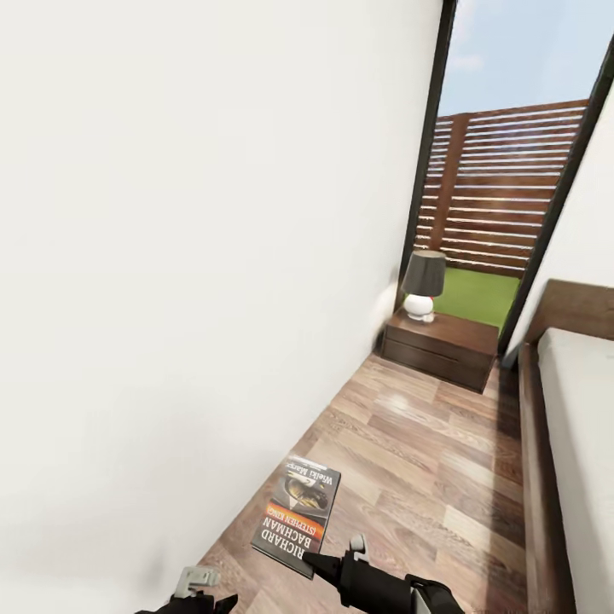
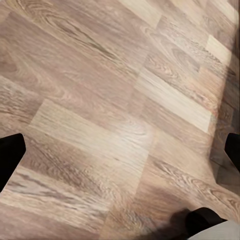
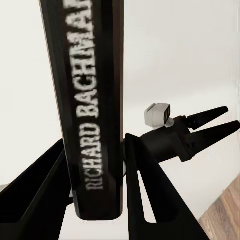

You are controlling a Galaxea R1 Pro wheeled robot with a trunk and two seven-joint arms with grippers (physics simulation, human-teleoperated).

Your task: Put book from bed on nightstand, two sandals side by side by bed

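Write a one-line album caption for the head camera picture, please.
Right pincer carries the book over the wood floor toward the nightstand with its lamp, bed alongside.

Bright daylight from the window (image 1: 503, 170), soft floor (image 1: 409, 443) glare.

Wood-grain plank floor (image 1: 409, 443), white wall (image 1: 188, 256) — dark book (image 1: 298, 505) with orange-white lettering, black-shaded lamp (image 1: 423, 285)
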